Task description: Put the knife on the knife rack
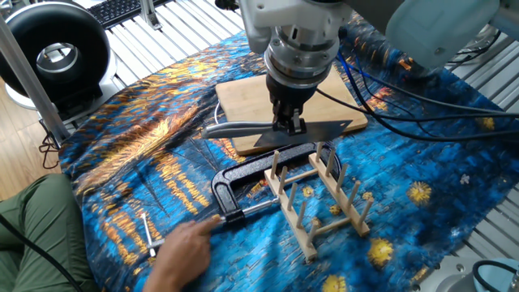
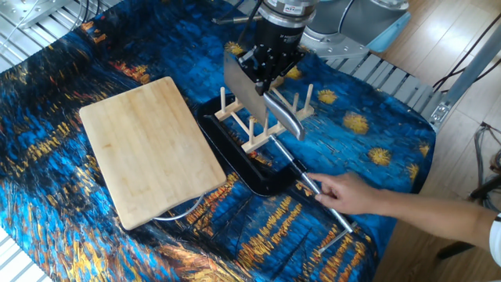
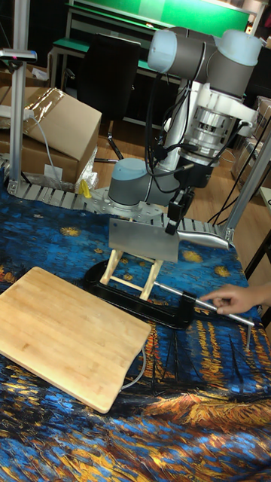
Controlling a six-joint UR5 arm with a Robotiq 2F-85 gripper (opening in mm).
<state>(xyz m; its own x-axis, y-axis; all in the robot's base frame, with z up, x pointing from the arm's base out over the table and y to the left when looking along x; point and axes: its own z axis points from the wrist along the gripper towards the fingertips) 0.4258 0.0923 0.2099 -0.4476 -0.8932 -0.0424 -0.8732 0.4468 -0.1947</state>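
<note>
My gripper (image 1: pixel 289 123) is shut on the knife (image 1: pixel 332 128), pinching the top of the blade near the grey handle. The knife (image 2: pixel 243 84) hangs on edge, with its broad silver blade vertical and its handle level. It is held over the end of the knife rack (image 1: pixel 320 207), a small light-wood frame of upright pegs. In the tall fixed view the blade (image 3: pixel 143 239) has its lower edge at the top of the rack's pegs (image 3: pixel 154 277). Whether they touch cannot be told.
A black C-clamp (image 1: pixel 243 174) lies around the rack's end, and a person's hand (image 1: pixel 182 251) rests on its screw bar. A bamboo cutting board (image 2: pixel 149 149) lies beside them on the blue and orange cloth. Cables trail behind the arm.
</note>
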